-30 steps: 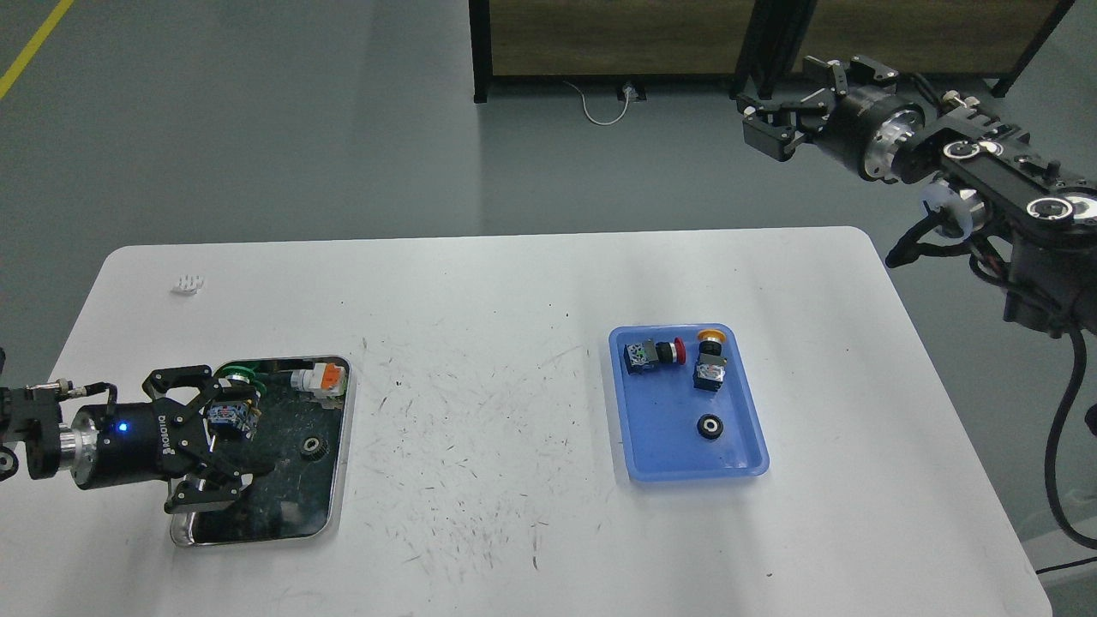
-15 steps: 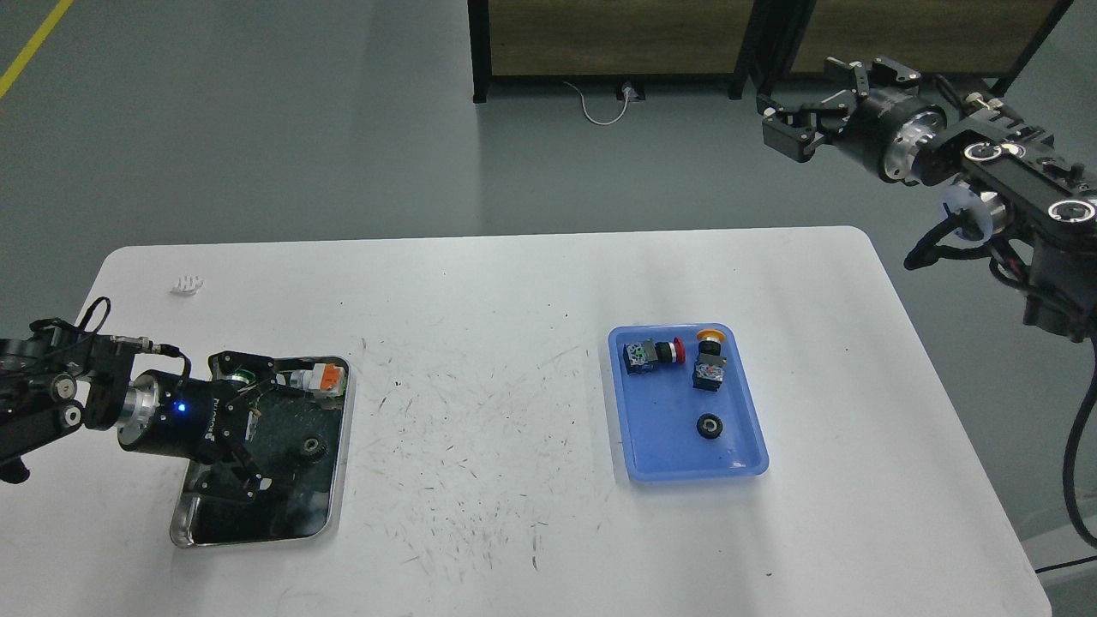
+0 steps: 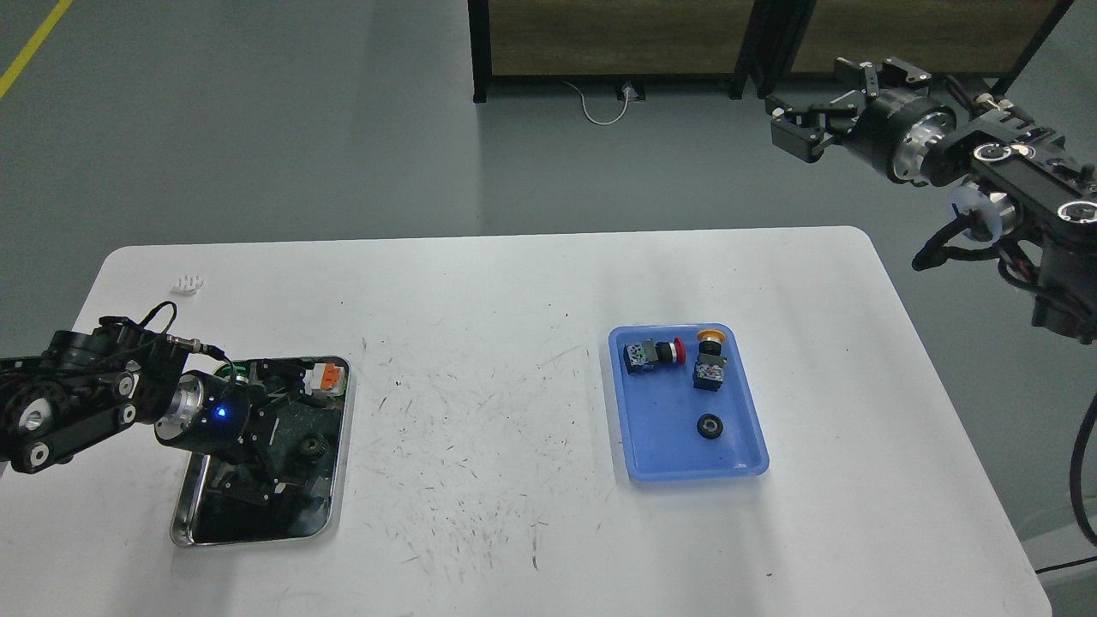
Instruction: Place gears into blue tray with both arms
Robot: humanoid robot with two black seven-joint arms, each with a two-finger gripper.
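No legible text, labels, numbers anywhere; gripper body lettering not readable now.

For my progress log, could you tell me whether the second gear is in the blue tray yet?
No: one gear lies in the blue tray, the other in the steel tray.

I'm working in what looks like a lab or industrial workshop: a scratched white table [image 3: 514, 411] on a bare grey floor [image 3: 257, 128], a yellow line [image 3: 30, 47] painted at the upper left, and a black-framed wooden-panelled partition [image 3: 617, 38] with a cable [image 3: 600, 107] at its foot.
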